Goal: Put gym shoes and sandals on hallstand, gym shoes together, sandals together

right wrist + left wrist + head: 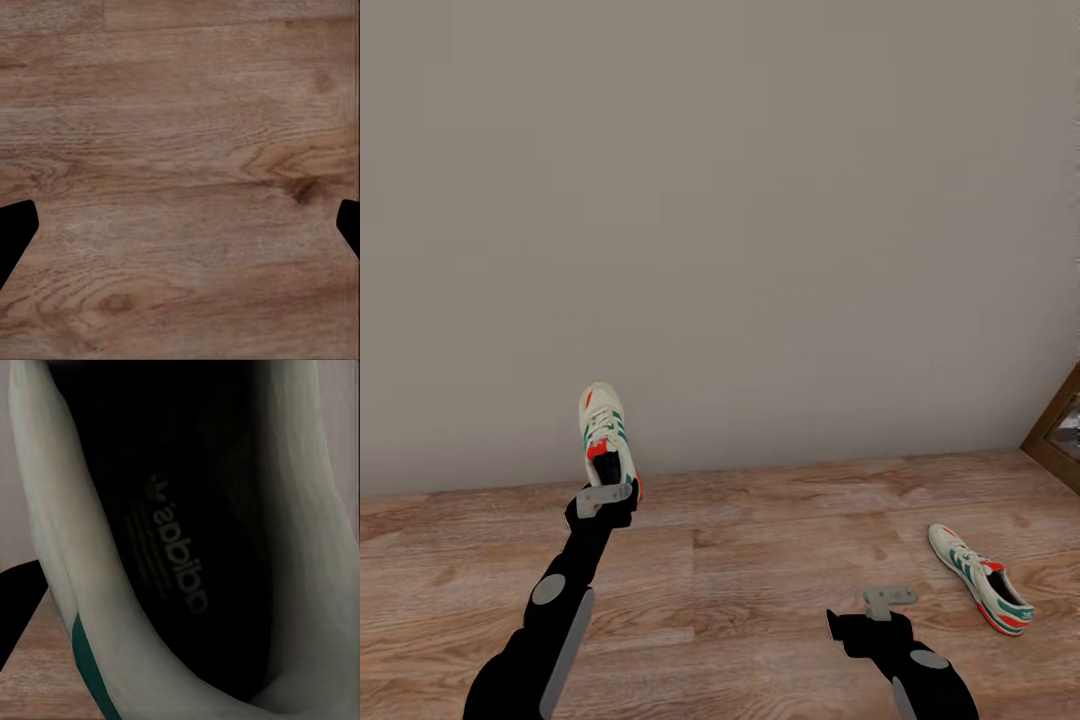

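One sneaker (603, 432) is held by the left gripper (603, 497) at its heel end, lifted clear of the floor (760, 540), toe pointing up, seen against the plain grey wall (760, 200). In the left wrist view the sneaker's dark interior (172, 547) w/ printed insole logo is seen close up, cream side walls to either side; jaws are closed on the heel collar, though the fingers themselves are mostly hidden.

The second sneaker (980, 578) is lying on the floor, sole down, to the right of the right gripper (880, 615) and apart from it.

The right gripper is held low over bare wood planks (180, 180). Its two fingertips (15, 232) are seen at opp. edges of the right wrist view, spread wide, w/ nothing between them.

A brown frame corner (1055, 430) is visible at the far right by the wall.
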### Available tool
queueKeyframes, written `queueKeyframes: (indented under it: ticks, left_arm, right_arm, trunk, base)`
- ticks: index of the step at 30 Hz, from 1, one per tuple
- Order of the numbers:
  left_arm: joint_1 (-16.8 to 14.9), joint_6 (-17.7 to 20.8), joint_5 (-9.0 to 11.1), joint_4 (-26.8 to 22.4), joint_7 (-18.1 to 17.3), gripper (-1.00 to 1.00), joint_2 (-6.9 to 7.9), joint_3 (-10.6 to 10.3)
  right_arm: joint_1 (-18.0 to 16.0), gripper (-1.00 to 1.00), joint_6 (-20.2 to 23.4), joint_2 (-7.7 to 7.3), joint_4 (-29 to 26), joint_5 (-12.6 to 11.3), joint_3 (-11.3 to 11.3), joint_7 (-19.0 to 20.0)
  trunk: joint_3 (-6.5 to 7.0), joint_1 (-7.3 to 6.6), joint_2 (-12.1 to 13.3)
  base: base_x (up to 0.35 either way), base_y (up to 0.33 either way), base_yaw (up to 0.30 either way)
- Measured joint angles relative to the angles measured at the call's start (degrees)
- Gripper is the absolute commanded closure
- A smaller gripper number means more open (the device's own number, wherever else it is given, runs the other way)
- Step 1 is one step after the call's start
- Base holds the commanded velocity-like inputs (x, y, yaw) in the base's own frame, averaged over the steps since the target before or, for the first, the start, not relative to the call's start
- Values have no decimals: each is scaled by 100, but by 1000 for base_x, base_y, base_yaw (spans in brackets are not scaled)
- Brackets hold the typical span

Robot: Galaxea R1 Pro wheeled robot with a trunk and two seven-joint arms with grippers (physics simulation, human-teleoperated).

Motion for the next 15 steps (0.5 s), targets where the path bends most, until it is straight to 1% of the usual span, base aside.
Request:
queueKeyframes:
  ticks: [4,12,15]
  left_arm:
    - [0,-4,-2,25,0,100,-1,0]
    - [0,0,-2,34,0,100,-2,2]
    - [1,0,-2,33,0,100,-2,3]
  right_arm:
    - [1,-100,0,0,-1,0,0,0]
    - [0,-100,1,0,-5,0,0,0]
    - [-1,-100,-1,0,-4,0,1,0]
  trunk:
    - [0,-1,0]
    - [0,-1,0]
    - [0,0,0]
  base:
    - [35,-348,0]
    - [111,-350,3]
    - [36,-350,132]
